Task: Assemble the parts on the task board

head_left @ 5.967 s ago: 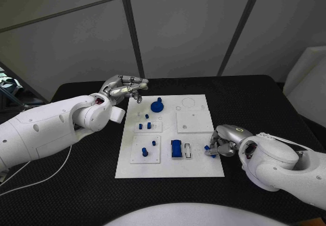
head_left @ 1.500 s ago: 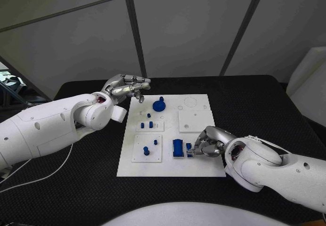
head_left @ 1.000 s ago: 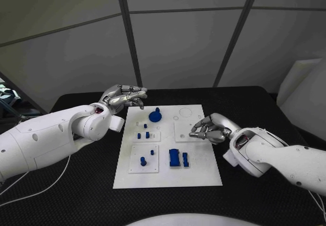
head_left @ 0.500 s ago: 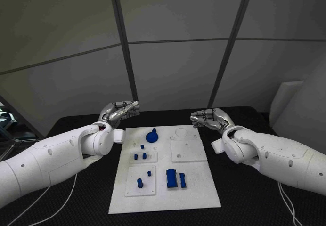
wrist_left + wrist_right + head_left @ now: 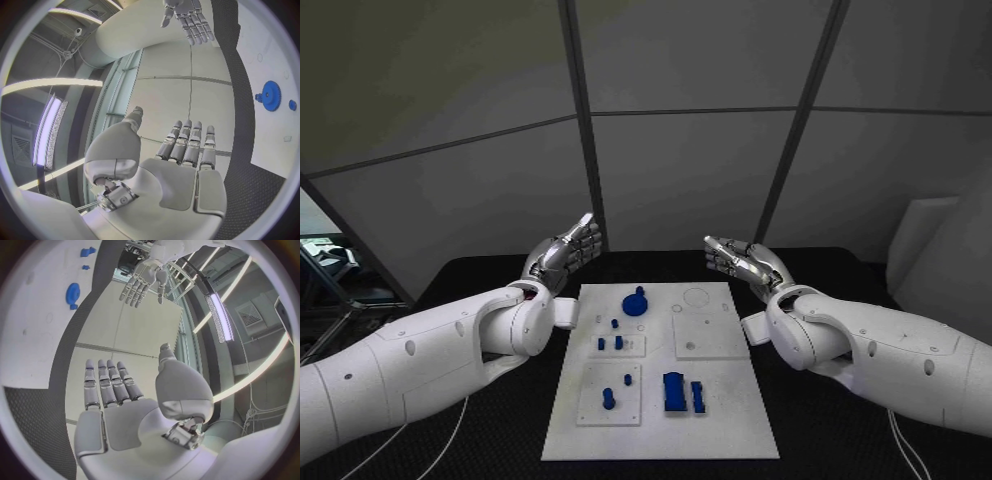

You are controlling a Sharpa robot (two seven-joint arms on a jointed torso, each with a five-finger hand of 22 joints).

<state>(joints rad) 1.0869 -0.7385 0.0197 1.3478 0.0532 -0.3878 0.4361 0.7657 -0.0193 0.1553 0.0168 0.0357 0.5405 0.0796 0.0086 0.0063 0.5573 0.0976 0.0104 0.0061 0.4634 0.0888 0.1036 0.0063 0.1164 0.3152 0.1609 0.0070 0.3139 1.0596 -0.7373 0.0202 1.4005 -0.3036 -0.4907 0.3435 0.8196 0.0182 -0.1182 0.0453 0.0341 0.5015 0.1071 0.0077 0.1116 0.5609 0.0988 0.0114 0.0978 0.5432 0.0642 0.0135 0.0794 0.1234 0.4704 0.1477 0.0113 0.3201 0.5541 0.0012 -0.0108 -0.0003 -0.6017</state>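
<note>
The white task board [image 5: 733, 400] lies in the middle of the black table. On it stand a blue gear [image 5: 635, 304], several small blue pegs [image 5: 610, 343], a blue peg [image 5: 606, 398] and a blue block with a slim blue piece beside it [image 5: 681, 391]. My left hand [image 5: 570, 249] is raised above the board's far left corner, fingers straight and apart, holding nothing. My right hand [image 5: 741, 262] is raised above the far right corner, also flat and empty. The left wrist view shows my left hand [image 5: 181, 165] flat, the gear [image 5: 270, 95] and my right hand [image 5: 187, 20].
The black table [image 5: 848, 440] surrounds the board on all sides. Grey wall panels [image 5: 689, 150] stand behind the table. A white object [image 5: 935, 250] stands at the far right.
Both hands have opened flat, fingers up. The right hand left the slim blue piece beside the blue block. The camera has tilted up.
</note>
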